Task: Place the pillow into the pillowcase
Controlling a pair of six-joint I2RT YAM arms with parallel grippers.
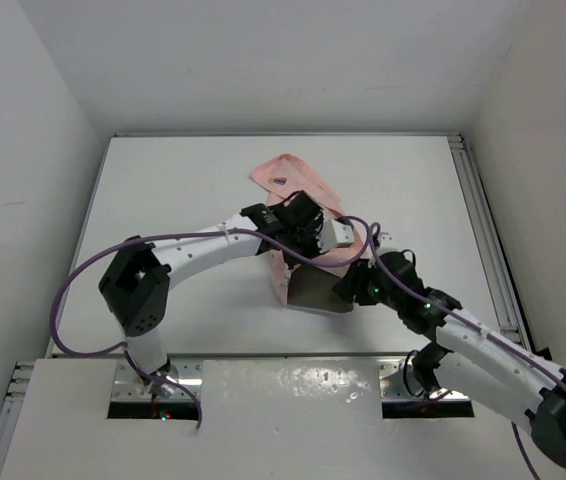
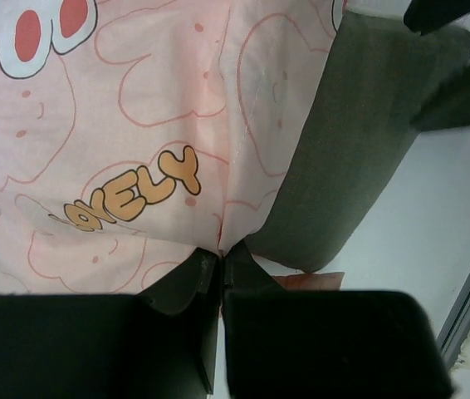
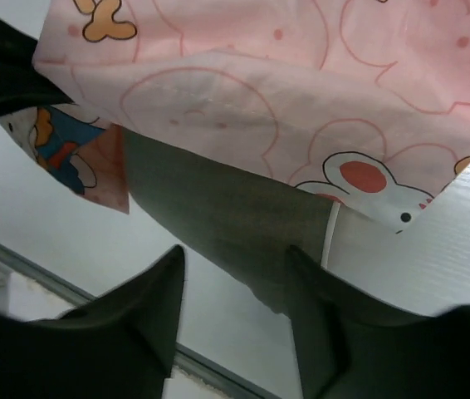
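The pink pillowcase [image 1: 293, 178] with rabbit prints lies mid-table, part of it lifted. My left gripper [image 1: 308, 228] is shut on a fold of its edge; in the left wrist view the closed jaws [image 2: 221, 252] pinch the pillowcase [image 2: 135, 125] right beside the pillow [image 2: 351, 141]. The olive pillow [image 1: 318, 292] sticks out from under the cloth toward the near side. My right gripper [image 1: 355, 285] is at its near end. In the right wrist view its fingers stand apart [image 3: 235, 251] around the corner of the pillow [image 3: 218, 199]. The right finger [image 3: 318, 299] touches the pillow and the left one is clear of it. The pillowcase [image 3: 260, 100] covers the rest of the pillow.
A metal rail [image 1: 483, 230] runs along the table's right edge, and white walls close in on three sides. Purple cables [image 1: 73, 290] loop from both arms. The table's edge strip [image 3: 52, 287] passes well clear of the right gripper's fingers.
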